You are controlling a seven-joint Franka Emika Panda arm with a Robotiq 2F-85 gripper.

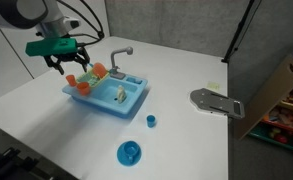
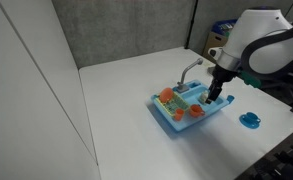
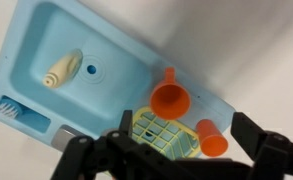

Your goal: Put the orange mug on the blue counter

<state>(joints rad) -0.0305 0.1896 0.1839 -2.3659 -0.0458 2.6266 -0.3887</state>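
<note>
While your fingers (image 3: 258,142) hang spread wide above the rack end of the toy sink (image 1: 126,100), they grip nothing. Orange mug (image 3: 213,138) is on the blue counter (image 3: 201,102), near its outer corner and just beside the green-yellow dish rack (image 3: 164,133). It's upright. Second orange cup-shaped piece (image 3: 171,98) is next to the rack. Cream-coloured item (image 3: 63,68) lies in the basin. Small blue cup (image 1: 151,120) and round blue saucer (image 1: 129,152) sit on the white counter (image 1: 186,60), well apart from the sink.
</note>
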